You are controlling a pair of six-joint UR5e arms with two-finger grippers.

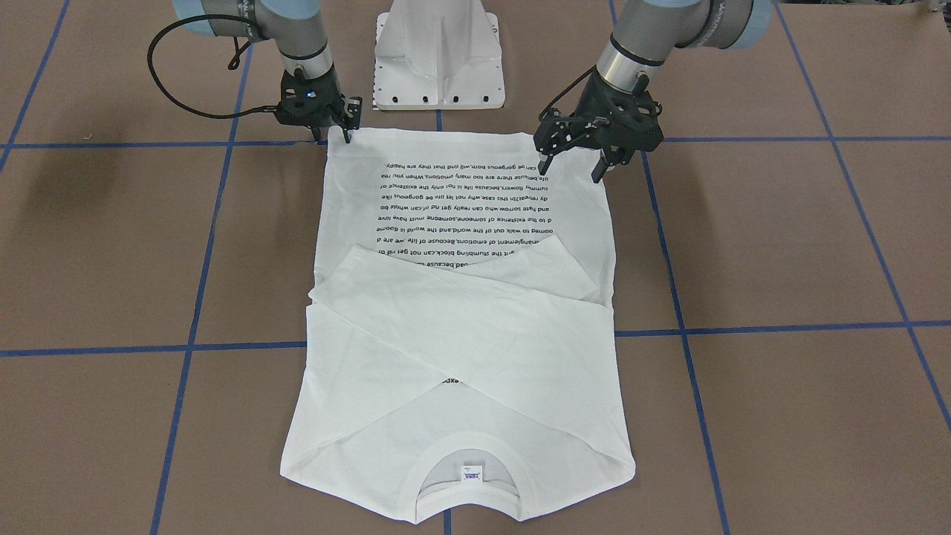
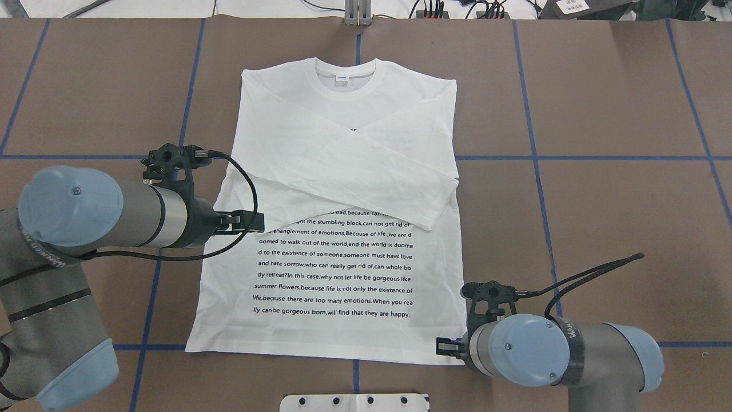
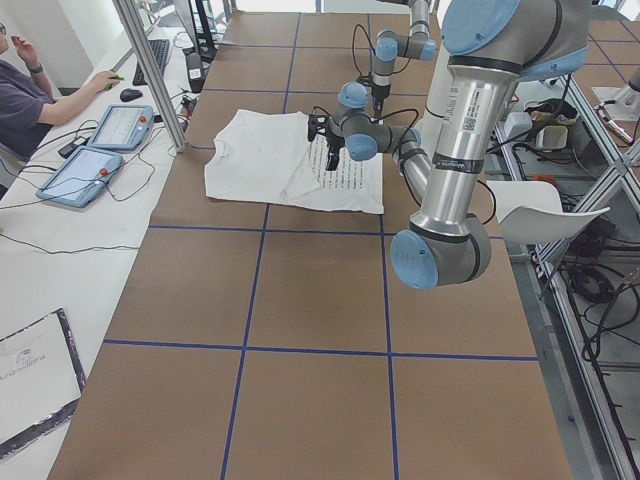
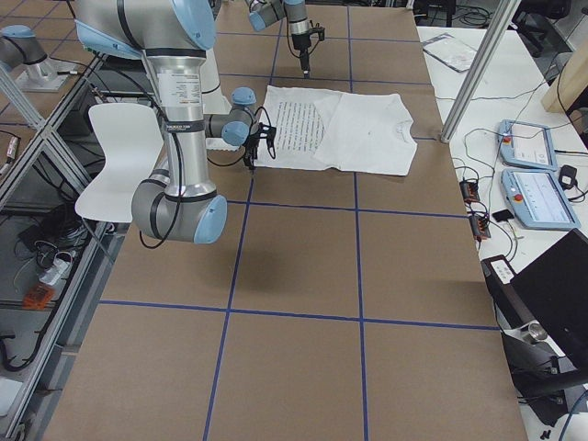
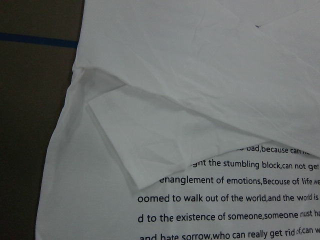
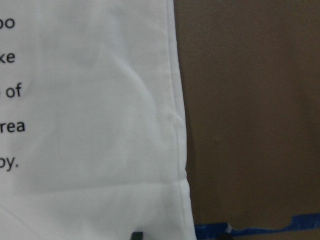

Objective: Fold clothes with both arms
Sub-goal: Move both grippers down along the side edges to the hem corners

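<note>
The white long-sleeved T-shirt [image 1: 461,334] [image 2: 343,171] lies flat, text side up. Both sleeves are crossed over its chest, and the neck [image 2: 346,77] points away from the robot. My left gripper [image 1: 570,171] [image 2: 251,220] hangs open well above the shirt's left edge, holding nothing. The left wrist view shows the shirt [image 5: 200,100] with a sleeve cuff [image 5: 125,145]. My right gripper [image 1: 334,136] [image 2: 450,346] sits low at the hem's right corner [image 6: 182,200], its fingers slightly apart and empty. One fingertip [image 6: 136,235] shows over the cloth.
The white metal pedestal [image 1: 438,67] [image 2: 354,402] stands between the arm bases, close to the hem. Blue tape lines cross the brown table [image 2: 600,200]. A person [image 3: 20,90] sits at a side desk with tablets [image 3: 100,150]. A white curved shape is part of the robot's stand.
</note>
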